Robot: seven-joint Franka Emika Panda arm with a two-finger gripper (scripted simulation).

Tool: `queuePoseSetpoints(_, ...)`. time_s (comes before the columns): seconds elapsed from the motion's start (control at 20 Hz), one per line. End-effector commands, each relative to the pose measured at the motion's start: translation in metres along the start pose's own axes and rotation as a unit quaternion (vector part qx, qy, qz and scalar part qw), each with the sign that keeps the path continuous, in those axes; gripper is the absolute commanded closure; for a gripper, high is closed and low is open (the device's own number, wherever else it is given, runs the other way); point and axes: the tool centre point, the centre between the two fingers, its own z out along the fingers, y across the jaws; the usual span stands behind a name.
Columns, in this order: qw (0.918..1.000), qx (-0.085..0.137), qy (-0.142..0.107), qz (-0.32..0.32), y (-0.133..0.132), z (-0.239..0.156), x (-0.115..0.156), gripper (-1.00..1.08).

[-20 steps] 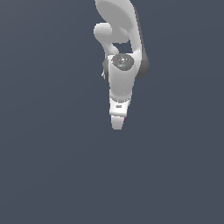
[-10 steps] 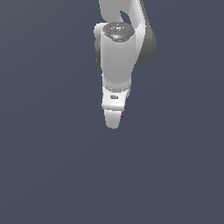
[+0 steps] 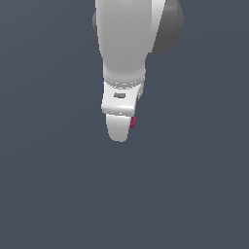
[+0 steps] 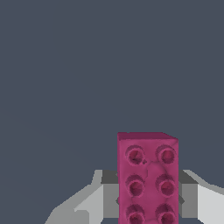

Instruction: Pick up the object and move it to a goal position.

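The object is a magenta-pink studded brick [image 4: 147, 179], standing lengthwise between my grey fingers [image 4: 109, 199] in the wrist view, which grip it from both sides. In the exterior view only a thin pink sliver of the object [image 3: 132, 122] peeks out beside the white gripper [image 3: 119, 130], which points downward and hides the rest. The gripper is shut on the object and holds it in the air above the dark grey floor.
The white arm [image 3: 124, 44] with its grey joint fills the upper middle of the exterior view. A plain dark grey surface [image 3: 58, 194] lies all around, with no other items showing.
The arm and gripper have grown much larger in the exterior view and shifted slightly, rising toward the camera with the pink object still held.
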Motion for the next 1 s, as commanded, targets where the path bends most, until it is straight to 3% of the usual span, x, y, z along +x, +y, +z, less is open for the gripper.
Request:
queuePoseSetpoints(0.0, 1.0, 0.0, 0.0, 0.0, 0.008, -0.013, -0.002, 1.08)
queuePoseSetpoints(0.95, 1.0, 0.0, -0.001, 0.0, 0.029, -0.046, -0.006, 1.08)
